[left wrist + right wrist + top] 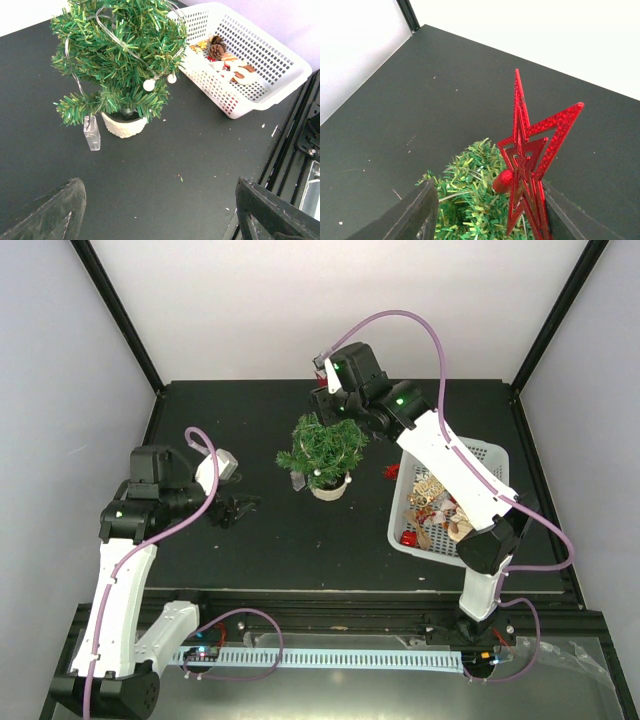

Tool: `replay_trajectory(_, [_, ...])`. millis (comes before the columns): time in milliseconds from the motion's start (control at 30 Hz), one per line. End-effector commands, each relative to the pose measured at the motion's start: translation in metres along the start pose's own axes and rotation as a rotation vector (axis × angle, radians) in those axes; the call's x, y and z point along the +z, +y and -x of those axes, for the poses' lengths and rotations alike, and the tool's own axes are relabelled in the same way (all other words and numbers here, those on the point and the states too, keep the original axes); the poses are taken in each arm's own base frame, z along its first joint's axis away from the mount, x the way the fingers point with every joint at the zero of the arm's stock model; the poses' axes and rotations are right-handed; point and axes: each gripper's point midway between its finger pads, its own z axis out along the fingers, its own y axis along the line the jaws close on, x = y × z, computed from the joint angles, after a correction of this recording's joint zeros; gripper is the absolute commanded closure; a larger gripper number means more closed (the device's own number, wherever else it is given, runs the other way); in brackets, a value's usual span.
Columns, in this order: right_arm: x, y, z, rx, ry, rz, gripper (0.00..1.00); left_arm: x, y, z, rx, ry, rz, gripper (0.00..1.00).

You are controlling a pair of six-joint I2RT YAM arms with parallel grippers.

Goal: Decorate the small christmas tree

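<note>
The small christmas tree (325, 448) stands in its white pot (330, 488) at the middle of the black table. A wire string with white beads (149, 85) winds through its branches (120, 50). My right gripper (328, 405) hovers right over the treetop. In the right wrist view its jaws (487, 200) stand open around the top of the tree (465, 200). A red glitter star (530, 160) stands upright there, leaning on the right finger and apart from the left one. My left gripper (240, 508) (160, 200) is open and empty, high over the table left of the tree.
A white basket (480, 450) at the right holds pine cones (216, 50) and several other ornaments. A small red ornament (392, 472) lies on the table beside the basket. A clear plastic box (91, 132) hangs from the wire beside the pot.
</note>
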Motion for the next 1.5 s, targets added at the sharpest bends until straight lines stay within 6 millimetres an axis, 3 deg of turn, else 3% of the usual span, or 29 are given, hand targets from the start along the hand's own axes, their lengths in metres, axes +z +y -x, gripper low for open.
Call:
replay_trajectory(0, [-0.009,-0.008,0.005,0.005,-0.016,-0.061,0.46,-0.001,-0.002,0.003,0.011,-0.015,0.0,0.18])
replay_trajectory(233, [-0.007,-0.018,-0.007,0.031,0.002,-0.116,0.28,-0.003,-0.003,0.003,0.017,-0.017,0.008,0.18])
replay_trajectory(467, [-0.014,-0.029,-0.017,0.065,-0.006,-0.158,0.2,-0.004,-0.002,0.0,0.015,-0.008,0.023,0.17])
replay_trajectory(500, [-0.017,-0.031,-0.018,0.07,-0.012,-0.164,0.14,-0.004,-0.002,0.001,0.014,-0.008,0.025,0.17])
replay_trajectory(967, [-0.038,-0.051,-0.033,0.139,-0.027,-0.244,0.08,-0.008,-0.001,0.0,0.019,0.001,0.052,0.17])
replay_trajectory(1100, [-0.036,-0.077,-0.061,0.241,-0.015,-0.321,0.1,-0.01,0.001,0.003,0.03,-0.011,0.071,0.17])
replay_trajectory(1267, [-0.018,-0.136,-0.1,0.463,0.06,-0.38,0.22,-0.012,0.006,0.011,0.034,-0.032,0.1,0.17])
replay_trajectory(1400, [0.007,-0.157,-0.1,0.474,0.148,-0.444,0.25,-0.009,0.009,0.015,0.016,-0.023,0.087,0.17])
replay_trajectory(1433, [0.014,-0.16,-0.096,0.472,0.177,-0.465,0.25,-0.008,0.01,0.015,0.01,-0.02,0.082,0.17])
replay_trajectory(1467, [0.018,-0.162,-0.078,0.48,0.166,-0.482,0.26,-0.007,0.011,0.014,0.005,-0.015,0.077,0.17])
